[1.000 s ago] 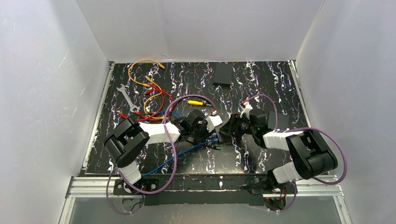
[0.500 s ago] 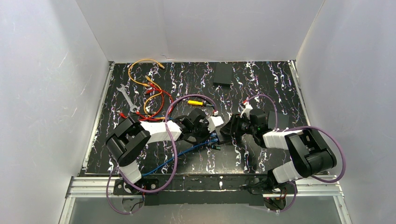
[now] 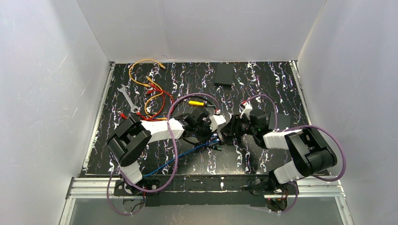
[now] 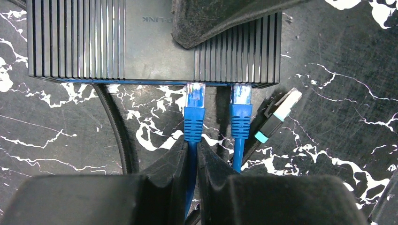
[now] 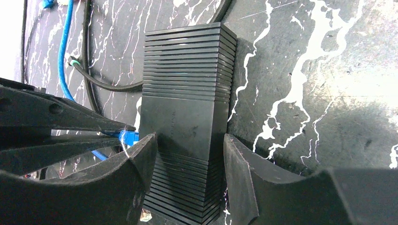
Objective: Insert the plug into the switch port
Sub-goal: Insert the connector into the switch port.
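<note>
The black ribbed switch (image 4: 117,42) lies on the marbled table. My right gripper (image 5: 190,140) straddles it, fingers (image 5: 136,159) pressed on both sides; one finger shows on top of it in the left wrist view (image 4: 220,18). My left gripper (image 4: 192,145) is shut on the blue cable just behind a blue plug (image 4: 194,110). That plug's clear tip meets the switch's front edge; its depth in the port is hidden. A second blue plug (image 4: 241,110) sits at the neighbouring port. In the top view both grippers meet at table centre (image 3: 223,129).
A loose black plug with a teal collar (image 4: 277,117) lies right of the blue plugs. A black cable (image 4: 115,126) curves left of them. At the back lie a second black box (image 3: 223,75), orange and red wires (image 3: 150,91) and a wrench (image 3: 126,99).
My left arm has moved right, bringing the blue plug up to the switch. My right gripper has shifted slightly left with the switch.
</note>
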Controlling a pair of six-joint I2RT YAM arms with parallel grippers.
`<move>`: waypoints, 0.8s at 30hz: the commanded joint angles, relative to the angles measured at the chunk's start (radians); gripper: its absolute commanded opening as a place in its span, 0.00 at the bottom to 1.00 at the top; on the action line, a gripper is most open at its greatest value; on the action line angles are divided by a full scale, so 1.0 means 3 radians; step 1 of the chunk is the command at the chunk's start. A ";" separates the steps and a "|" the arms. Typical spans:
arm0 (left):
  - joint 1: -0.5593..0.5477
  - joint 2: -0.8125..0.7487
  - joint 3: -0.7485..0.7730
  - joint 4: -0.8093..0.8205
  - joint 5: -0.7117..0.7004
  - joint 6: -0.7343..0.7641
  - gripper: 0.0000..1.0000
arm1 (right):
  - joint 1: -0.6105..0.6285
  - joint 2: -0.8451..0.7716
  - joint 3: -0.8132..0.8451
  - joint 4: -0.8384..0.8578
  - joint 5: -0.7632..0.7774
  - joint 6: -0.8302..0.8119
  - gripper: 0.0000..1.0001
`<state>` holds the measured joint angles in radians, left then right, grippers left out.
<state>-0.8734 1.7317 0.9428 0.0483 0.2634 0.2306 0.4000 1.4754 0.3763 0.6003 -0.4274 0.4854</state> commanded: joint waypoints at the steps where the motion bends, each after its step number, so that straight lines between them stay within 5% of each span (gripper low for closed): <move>1: -0.0026 0.0071 0.0363 0.0473 -0.0073 -0.0162 0.06 | 0.0229 0.0106 -0.0046 -0.0141 -0.0607 0.0088 0.61; 24: -0.0158 -0.0190 0.0395 0.1011 -0.0390 -0.0478 0.07 | 0.0422 0.0200 -0.0027 0.0212 -0.1095 0.0190 0.60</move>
<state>-0.9028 1.7443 0.9955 0.0021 0.1638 0.1108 0.4088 1.5166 0.3759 0.6827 -0.4248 0.4728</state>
